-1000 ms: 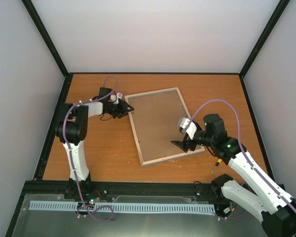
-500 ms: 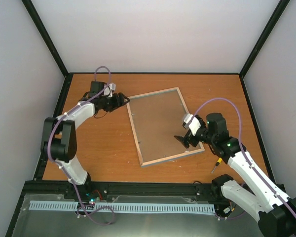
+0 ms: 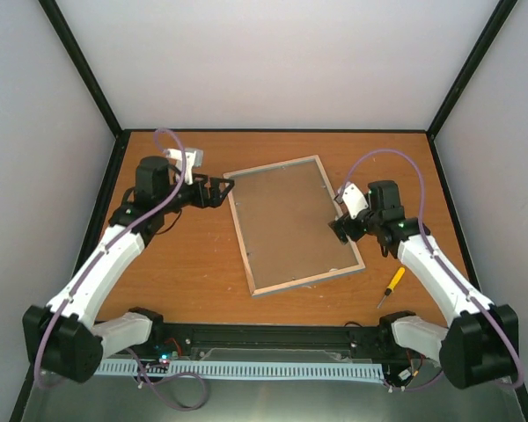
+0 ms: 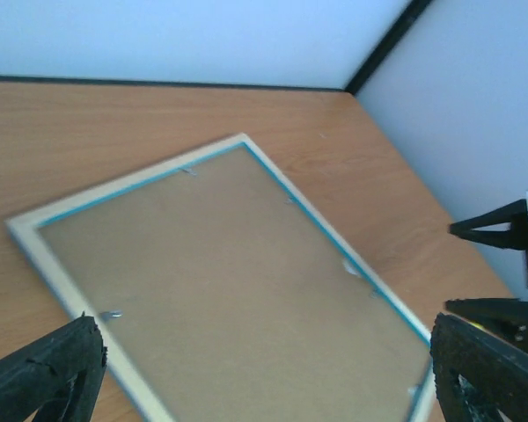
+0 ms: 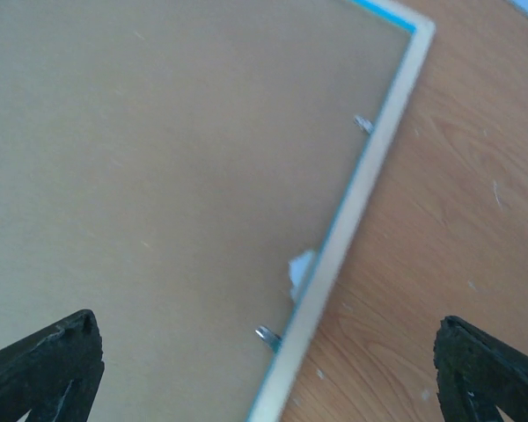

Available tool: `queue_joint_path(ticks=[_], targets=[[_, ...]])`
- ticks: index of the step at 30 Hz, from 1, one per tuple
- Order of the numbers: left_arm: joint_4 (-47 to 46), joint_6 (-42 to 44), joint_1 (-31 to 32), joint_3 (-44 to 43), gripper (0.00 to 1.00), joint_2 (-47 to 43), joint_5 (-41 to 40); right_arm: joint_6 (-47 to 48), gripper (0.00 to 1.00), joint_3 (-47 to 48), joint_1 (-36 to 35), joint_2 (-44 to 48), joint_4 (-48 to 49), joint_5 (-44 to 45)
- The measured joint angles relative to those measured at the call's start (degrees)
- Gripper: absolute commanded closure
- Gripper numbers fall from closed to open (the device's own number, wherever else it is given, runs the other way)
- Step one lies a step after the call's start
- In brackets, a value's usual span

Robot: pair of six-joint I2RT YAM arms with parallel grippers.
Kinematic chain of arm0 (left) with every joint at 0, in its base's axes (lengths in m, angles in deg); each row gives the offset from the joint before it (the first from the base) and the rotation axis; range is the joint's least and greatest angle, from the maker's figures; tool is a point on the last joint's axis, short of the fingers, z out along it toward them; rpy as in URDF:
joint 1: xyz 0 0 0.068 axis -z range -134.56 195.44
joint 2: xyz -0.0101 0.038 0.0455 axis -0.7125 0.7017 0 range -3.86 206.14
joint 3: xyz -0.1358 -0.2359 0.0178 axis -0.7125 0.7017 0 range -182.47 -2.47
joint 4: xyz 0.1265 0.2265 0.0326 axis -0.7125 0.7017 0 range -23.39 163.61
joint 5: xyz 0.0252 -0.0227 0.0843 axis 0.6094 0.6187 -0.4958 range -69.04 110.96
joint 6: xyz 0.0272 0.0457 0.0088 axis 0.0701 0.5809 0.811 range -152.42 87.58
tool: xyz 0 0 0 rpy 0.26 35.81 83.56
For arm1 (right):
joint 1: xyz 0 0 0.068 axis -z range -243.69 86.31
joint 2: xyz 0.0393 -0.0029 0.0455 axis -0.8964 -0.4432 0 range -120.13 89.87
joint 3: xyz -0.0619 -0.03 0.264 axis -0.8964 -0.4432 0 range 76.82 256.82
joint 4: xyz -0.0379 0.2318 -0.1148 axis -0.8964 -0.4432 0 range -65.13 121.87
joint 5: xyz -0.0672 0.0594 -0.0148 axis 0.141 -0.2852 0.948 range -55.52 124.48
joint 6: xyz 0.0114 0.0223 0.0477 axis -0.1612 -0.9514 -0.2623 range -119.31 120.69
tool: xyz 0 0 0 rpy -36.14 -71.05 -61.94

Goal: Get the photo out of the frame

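Left tool and right tool have withdrawn, gaping, flanking the frame.

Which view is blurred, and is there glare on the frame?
Top view: sharp, evenly lit, no glare on the frame. Left wrist view: blurred; the frame and clips look smeared. Right wrist view: mostly sharp, slightly soft; the frame's edge and clips look clear.

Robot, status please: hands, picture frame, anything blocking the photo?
Left hand and right hand open, empty. Thin pale-edged rectangular frame lies face down. Plain brown backing board hides photo.
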Motion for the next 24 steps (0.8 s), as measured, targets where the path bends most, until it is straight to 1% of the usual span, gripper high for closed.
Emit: queue_joint_path(ticks=[3,5,7,10,13,17,21,24], targets=[[-2.10,1.14,-0.09,5.81,0.00,-5.42,-4.74,2.43,0.01,1.84,3.23,-4.22,-2.21,1.18],[-2.67,1.99,-0.07,8.31,0.00,-6.47,-6.91,4.46,0.02,3.89,5.95,-8.15,-4.55,1.60],[-3.30,3.04,-0.07,9.14,0.00,-5.46,-8.44,5.77,0.05,6.43,8.48,-12.24,-7.04,1.18],[-3.72,4.90,-0.07,9.33,0.00,-2.86,-8.96,8.02,0.09,12.13,13.66,-21.11,-11.21,-0.50],[-5.60,5.22,-0.09,11.17,0.00,-2.58,-9.38,10.12,0.13,14.40,16.39,-26.62,-14.25,-1.70],[-5.60,3.93,-0.07,12.55,0.00,-2.47,-13.22,13.20,0.18,14.97,17.18,-31.54,-18.71,-4.00],[-5.07,3.37,-0.09,12.52,0.00,-1.16,-18.73,15.80,0.31,15.30,17.18,-33.62,-22.18,-6.03],[-5.07,3.32,-0.11,12.52,0.00,-0.52,-22.75,17.62,0.39,16.02,17.18,-35.26,-24.17,-7.52]])
